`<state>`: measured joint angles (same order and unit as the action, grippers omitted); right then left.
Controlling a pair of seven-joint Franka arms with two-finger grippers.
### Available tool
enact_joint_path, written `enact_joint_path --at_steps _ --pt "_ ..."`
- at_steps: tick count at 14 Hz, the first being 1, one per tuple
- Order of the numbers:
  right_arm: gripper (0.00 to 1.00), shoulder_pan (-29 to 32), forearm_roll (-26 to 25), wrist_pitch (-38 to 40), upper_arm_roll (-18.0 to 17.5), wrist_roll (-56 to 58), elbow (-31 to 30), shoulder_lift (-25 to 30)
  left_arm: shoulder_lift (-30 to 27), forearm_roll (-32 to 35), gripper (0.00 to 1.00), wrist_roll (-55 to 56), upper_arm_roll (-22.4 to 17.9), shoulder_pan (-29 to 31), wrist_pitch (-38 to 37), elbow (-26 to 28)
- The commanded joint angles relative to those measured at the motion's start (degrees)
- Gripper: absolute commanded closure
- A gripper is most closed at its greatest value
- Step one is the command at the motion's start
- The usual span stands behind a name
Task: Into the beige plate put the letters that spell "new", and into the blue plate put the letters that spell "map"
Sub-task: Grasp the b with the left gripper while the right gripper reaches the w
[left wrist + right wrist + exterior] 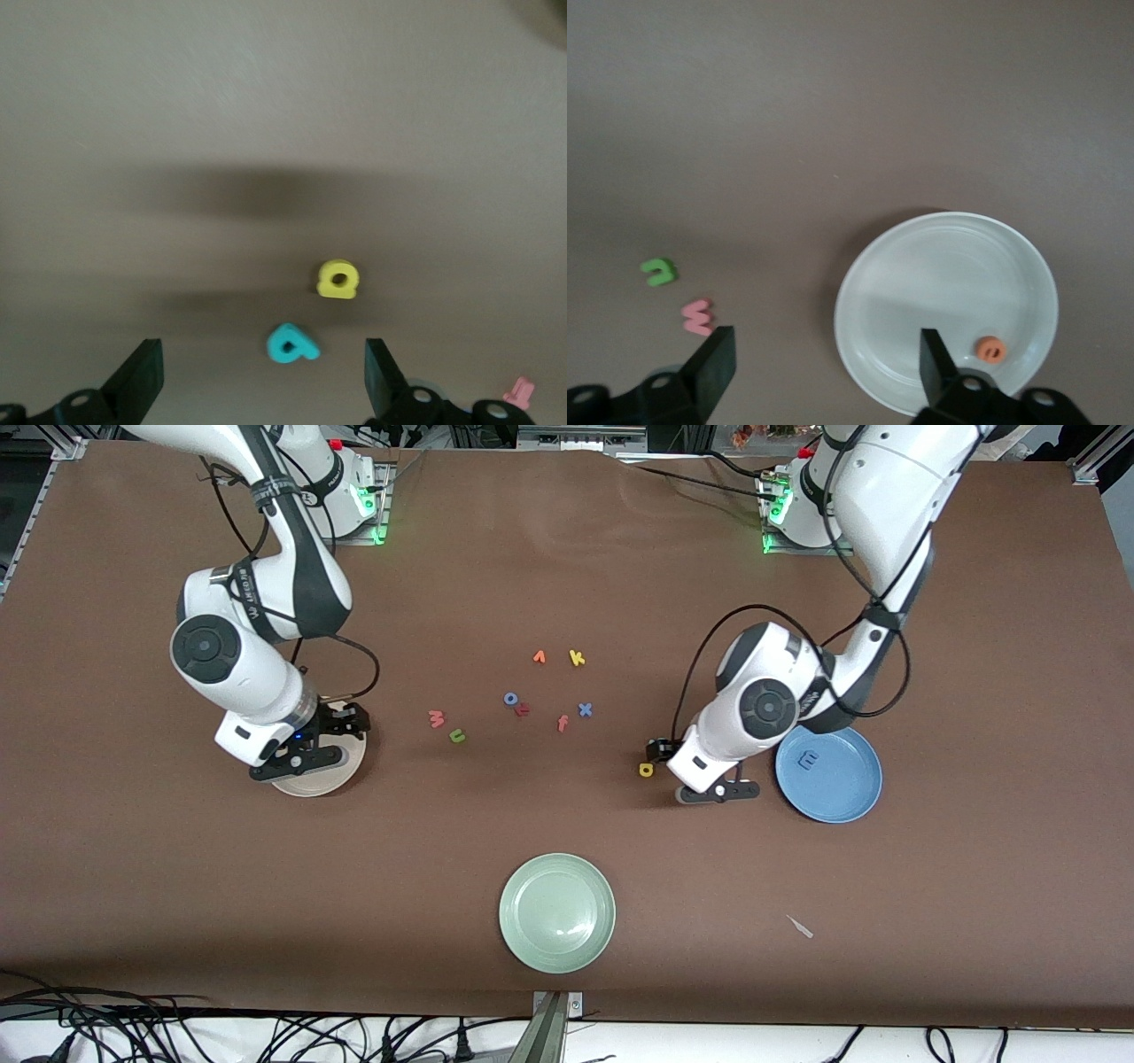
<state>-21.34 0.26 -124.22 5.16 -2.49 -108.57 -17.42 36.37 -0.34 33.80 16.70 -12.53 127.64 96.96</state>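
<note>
Right gripper [819, 367] open over beige plate [921, 266] — orange e [990, 349] inside.

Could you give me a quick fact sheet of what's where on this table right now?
beige plate: holds the orange e
blue plate: holds the blue m
pink w, green n: on the table
yellow a, teal p: on the table
right gripper: open, over the beige plate
left gripper: open, over the teal p

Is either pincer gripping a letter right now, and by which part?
Nothing is held. The left pincer is open above the small teal foam p; the right pincer is open over the round beige plate.
</note>
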Motion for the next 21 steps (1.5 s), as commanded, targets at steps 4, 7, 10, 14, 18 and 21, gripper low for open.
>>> enact_joint_path --at_steps 4,7,10,14,18,21 --pt "0.03 -2.4 0.5 -3.3 -6.3 -13.4 0.7 -2.4 3.2 -1.2 0.00 4.8 -0.6 -2.5 2.5 -1.4" --pt "0.02 0.5 -0.3 -3.4 -11.3 -16.2 -0.4 -2.4 3.8 -1.0 0.01 5.4 -0.9 -3.4 3.7 -0.9" --pt "0.02 7.2 -2.9 -7.3 -19.1 -17.3 -3.4 -2.4 4.2 3.9 0.05 5.7 -0.7 -3.5 3.7 1.4" --pt "0.02 8.7 -4.3 -9.7 -20.5 -17.4 -5.9 -2.4 4.4 4.6 0.13 5.1 -0.6 -3.6 3.3 2.9" --pt "0.02 8.2 -5.6 -14.5 -20.7 -19.5 -8.1 -4.6 4.6 4.7 0.59 5.0 -0.6 -3.7 3.7 2.9" --pt "0.02 7.8 -9.2 -14.6 -20.7 -20.7 -9.1 -4.9 4.9 4.7 0.83 4.8 -0.7 -3.5 3.8 2.8"
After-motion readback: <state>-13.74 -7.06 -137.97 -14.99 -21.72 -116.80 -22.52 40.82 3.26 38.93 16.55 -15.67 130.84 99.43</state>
